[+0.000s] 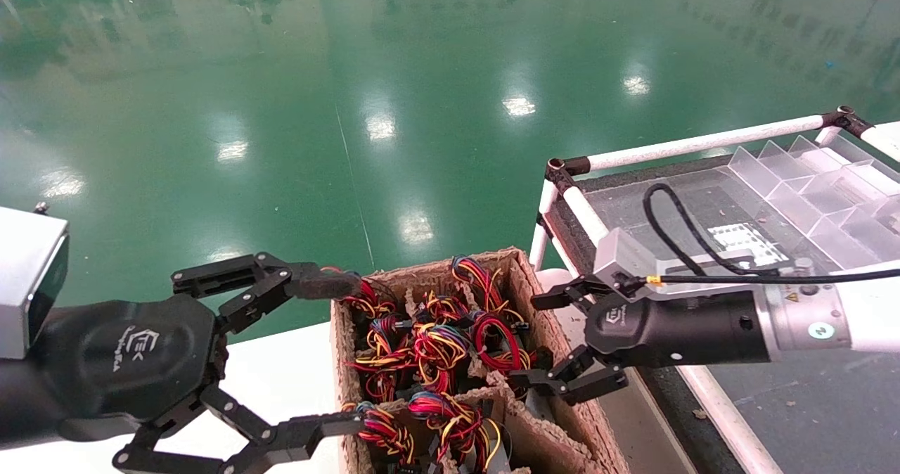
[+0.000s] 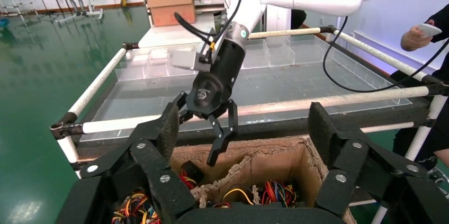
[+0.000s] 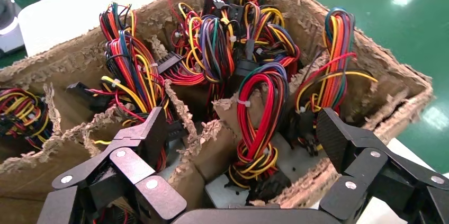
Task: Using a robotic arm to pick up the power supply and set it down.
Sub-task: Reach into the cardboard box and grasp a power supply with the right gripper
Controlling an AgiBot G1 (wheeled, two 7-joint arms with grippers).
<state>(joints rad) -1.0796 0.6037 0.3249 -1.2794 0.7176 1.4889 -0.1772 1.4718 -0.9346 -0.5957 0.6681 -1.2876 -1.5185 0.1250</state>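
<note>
The right black linked-finger pincer [image 1: 555,340] reaches in from three o'clock in the head view and hangs over the three-o'clock edge of the brown pulp-cardboard divided crate [image 1: 541,312], its fingers spread wide and gripping nothing; behind it run the black cylindrical wrist [image 1: 703,333], a silver ring [image 1: 801,323] and the white forearm [image 1: 872,312], with a grey camera box [image 1: 622,252] and looping black cable [image 1: 675,228] on top; the left wrist view shows this pincer [image 2: 204,131] poised just above the crate's rim [image 2: 249,147]. The left black pincer [image 1: 330,354] comes in from nine o'clock, also wide open and empty, its two fingertips near the crate's nine-o'clock wall. The power supplies sit upright in the crate's cells, mostly hidden under coiled bundles of red, yellow and blue wires [image 1: 436,347]; in the right wrist view the silver-grey metal box of one power supply [image 3: 233,195] shows below a red coil [image 3: 259,123], between the open fingers. The crate rests on a white desk [image 1: 281,375]; at three o'clock stands a white-tube-framed cart [image 1: 703,140] carrying clear plastic divided trays [image 1: 808,178]; glossy green floor [image 1: 351,73] fills twelve o'clock.
</note>
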